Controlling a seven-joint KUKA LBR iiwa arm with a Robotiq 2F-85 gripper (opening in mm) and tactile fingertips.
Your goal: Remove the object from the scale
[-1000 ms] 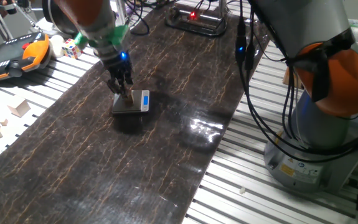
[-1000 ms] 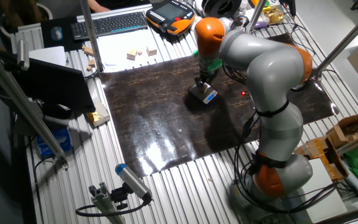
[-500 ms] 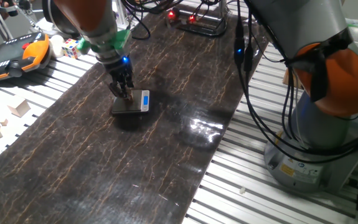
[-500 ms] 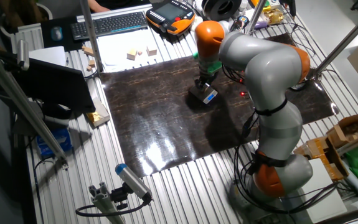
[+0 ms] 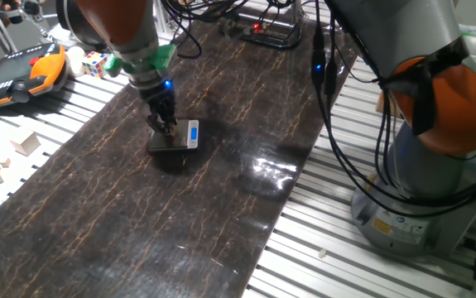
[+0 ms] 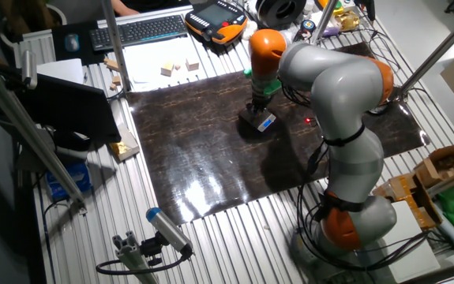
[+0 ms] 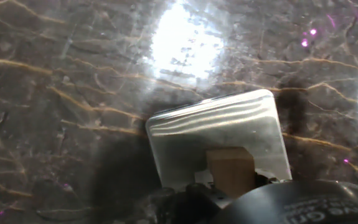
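The scale [image 5: 180,142] is a small silver-grey slab with a blue display strip, lying on the dark marbled mat; it also shows under the hand in the other fixed view [image 6: 261,121]. In the hand view its shiny platform [image 7: 197,134] carries the object [image 7: 230,167], a tiny tan wooden cube near the platform's lower edge. My gripper [image 5: 166,128] points straight down onto the scale, fingers drawn close on either side of the cube. The gripper [image 7: 228,186] appears only as dark shapes flanking the cube. From both fixed views the fingers hide the cube.
A Rubik's cube [image 5: 96,63] and an orange teach pendant [image 5: 22,73] lie beyond the mat's far left corner. Pale wooden blocks [image 5: 25,144] sit on the slatted table to the left. The arm's base [image 5: 420,165] and cables stand at the right.
The wrist has shifted slightly straight down over the scale, and the fingers stand narrower around the cube than a second ago. The scale has not moved.
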